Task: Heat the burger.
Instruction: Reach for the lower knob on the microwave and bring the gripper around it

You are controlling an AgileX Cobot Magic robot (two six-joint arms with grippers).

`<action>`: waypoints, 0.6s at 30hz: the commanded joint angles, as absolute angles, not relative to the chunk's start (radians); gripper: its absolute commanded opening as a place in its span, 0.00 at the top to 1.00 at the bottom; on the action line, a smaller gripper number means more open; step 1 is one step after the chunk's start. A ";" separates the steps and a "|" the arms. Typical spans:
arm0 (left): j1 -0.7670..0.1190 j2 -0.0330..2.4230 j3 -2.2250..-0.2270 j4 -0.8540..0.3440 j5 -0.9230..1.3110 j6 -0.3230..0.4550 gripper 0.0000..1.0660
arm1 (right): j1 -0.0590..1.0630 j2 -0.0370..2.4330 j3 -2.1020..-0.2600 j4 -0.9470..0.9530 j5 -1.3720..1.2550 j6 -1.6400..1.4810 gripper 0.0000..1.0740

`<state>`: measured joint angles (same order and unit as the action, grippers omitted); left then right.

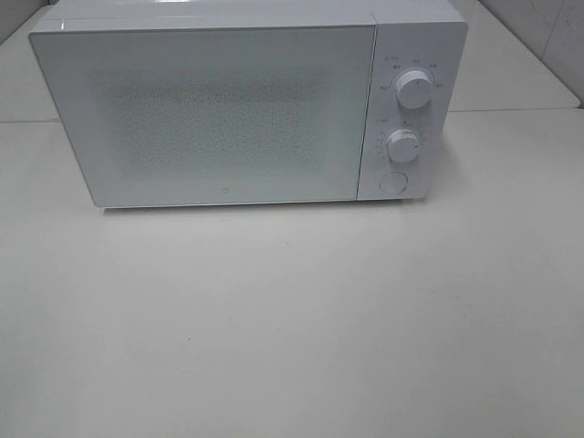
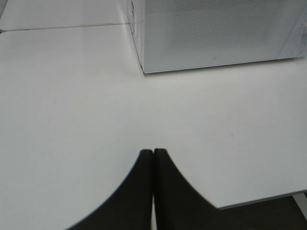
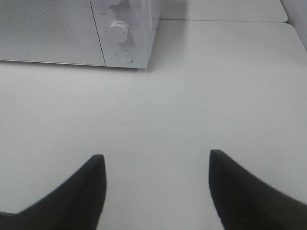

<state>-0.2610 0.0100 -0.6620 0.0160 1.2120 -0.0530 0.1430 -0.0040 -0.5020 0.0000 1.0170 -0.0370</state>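
Exterior high view: the microwave stood on the white table with its door shut. Neither arm entered this view.

The burger showed in none of the 3 views. It lay nowhere on the visible table, and the frosted door hid the cavity (whether it sat inside could not be told), so no direction or axis could be given for it.

Left wrist view: the left gripper had its 2 fingers pressed together and held nothing. The microwave's door-side corner lay ahead of it, well apart.

Right wrist view: the right gripper stood wide, with nothing between its fingers. Ahead of it, and also well apart, lay the control panel with its lower knob and the round button just below.

Judged from this, the right arm was the nearer to the controls, and any coming move on a knob or the button would fall to it. Only bare table lay between gripper and panel, with nothing standing in the way.
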 commanded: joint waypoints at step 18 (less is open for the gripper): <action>-0.259 -0.024 -0.499 0.026 1.039 0.023 1.00 | 0.139 -0.030 -0.500 -0.011 1.000 -0.027 0.45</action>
